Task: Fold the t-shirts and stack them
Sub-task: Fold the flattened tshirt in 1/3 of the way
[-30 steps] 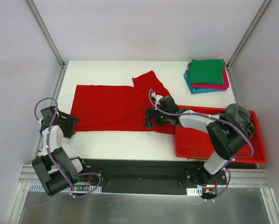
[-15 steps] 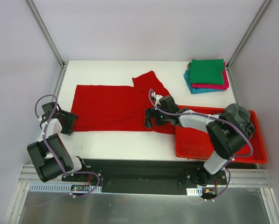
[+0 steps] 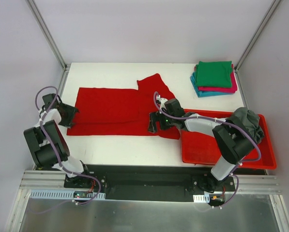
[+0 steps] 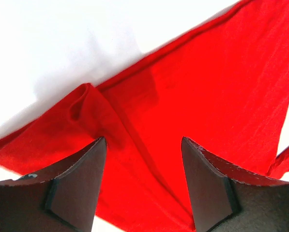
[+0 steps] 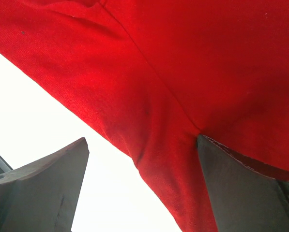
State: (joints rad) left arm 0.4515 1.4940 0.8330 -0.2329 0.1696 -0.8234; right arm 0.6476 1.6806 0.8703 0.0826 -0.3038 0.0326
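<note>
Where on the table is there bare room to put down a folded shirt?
Two bare strips of table: one behind the red t-shirt, left of the folded stack; another in front of it, left of the red tray. The right side is crowded: stack, tray with a dark grey shirt, and the right gripper.

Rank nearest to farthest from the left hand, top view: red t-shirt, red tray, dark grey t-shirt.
1. red t-shirt: at the left hand, left side.
2. red tray: near right.
3. dark grey t-shirt: on the tray's far right end.

White table (image 3: pixel 129 150), pale grey walls (image 3: pixel 134 29)
</note>
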